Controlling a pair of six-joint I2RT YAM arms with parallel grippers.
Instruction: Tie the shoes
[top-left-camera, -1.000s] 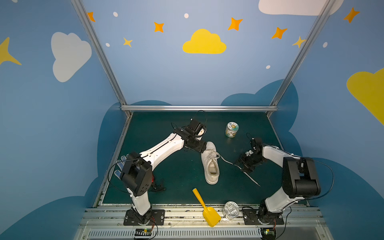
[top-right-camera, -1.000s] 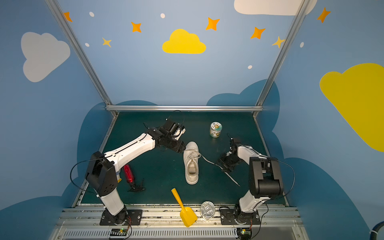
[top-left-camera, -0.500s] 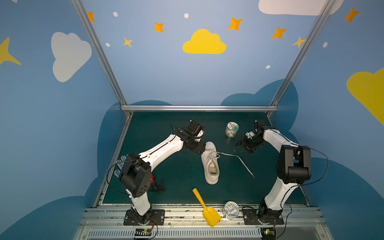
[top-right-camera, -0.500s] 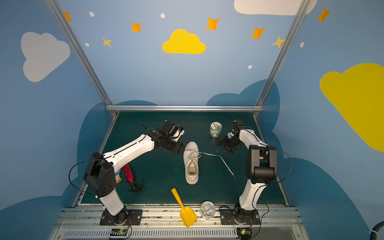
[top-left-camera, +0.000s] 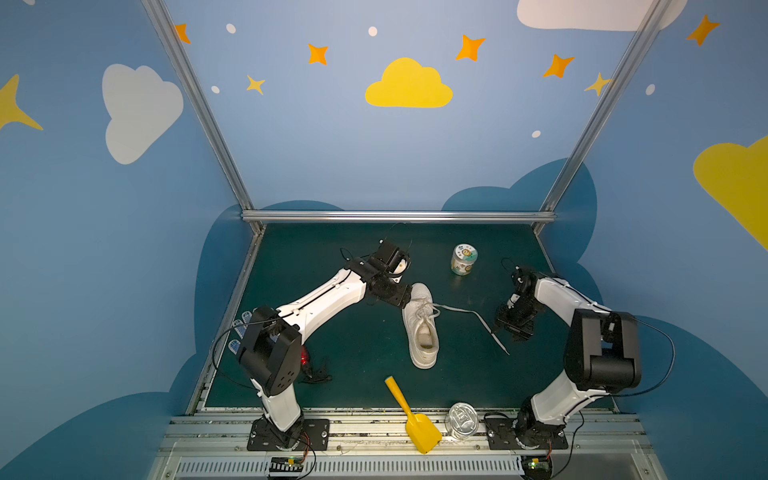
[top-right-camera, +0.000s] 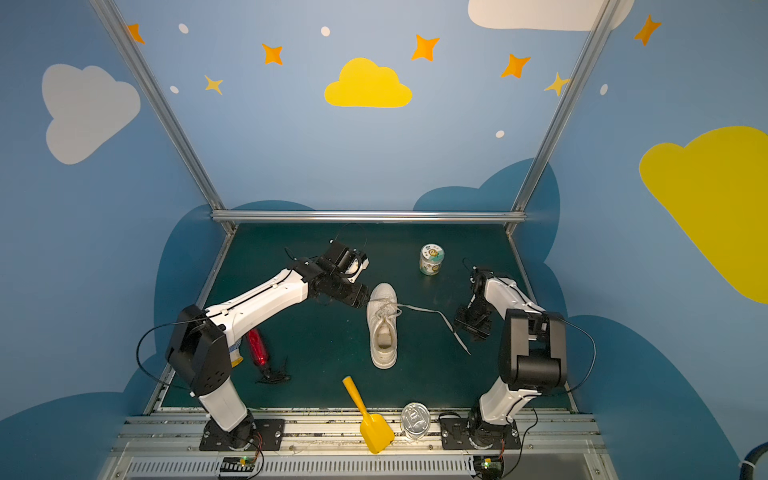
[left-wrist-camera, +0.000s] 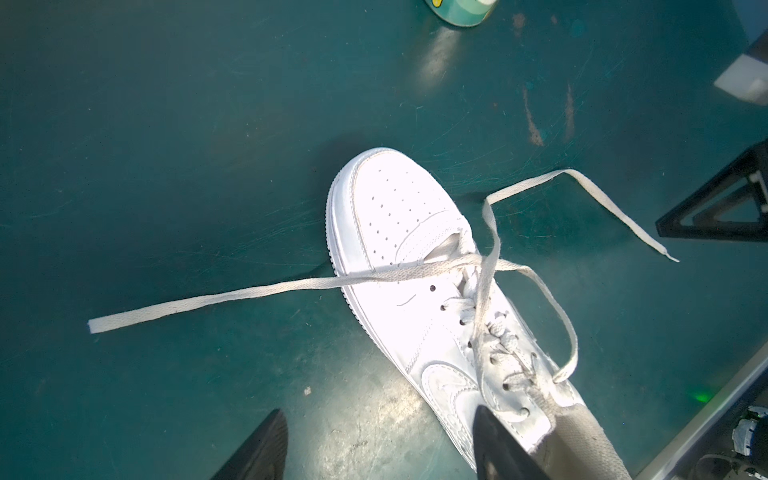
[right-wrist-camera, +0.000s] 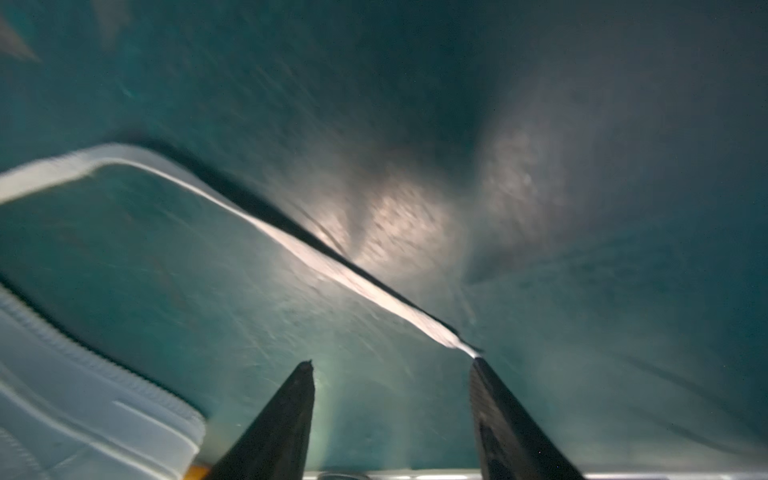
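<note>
The white shoe (top-left-camera: 422, 332) (top-right-camera: 383, 332) lies mid-mat, toe toward the back wall, its laces untied. One lace (top-left-camera: 471, 311) (top-right-camera: 440, 316) trails right across the mat. The other lace (left-wrist-camera: 208, 301) runs off to the left in the left wrist view. My left gripper (left-wrist-camera: 379, 417) (top-left-camera: 399, 297) hangs open over the shoe's left side near the toe, holding nothing. My right gripper (right-wrist-camera: 390, 363) (top-left-camera: 505, 328) is open just above the mat. The lace's tip (right-wrist-camera: 465, 349) lies by one fingertip (right-wrist-camera: 482, 374), not between the jaws.
A small labelled jar (top-left-camera: 464, 259) stands at the back right. A yellow scoop (top-left-camera: 411, 415) and a tin can (top-left-camera: 461, 419) sit at the front edge. A red tool (top-right-camera: 257, 347), a black cable tangle (top-right-camera: 272, 376) and a dotted glove (top-left-camera: 241, 332) lie left.
The right gripper swung back toward the jar, then came forward again to the lace's far end. The right lace shifted slightly on the mat. The left arm barely moved.
</note>
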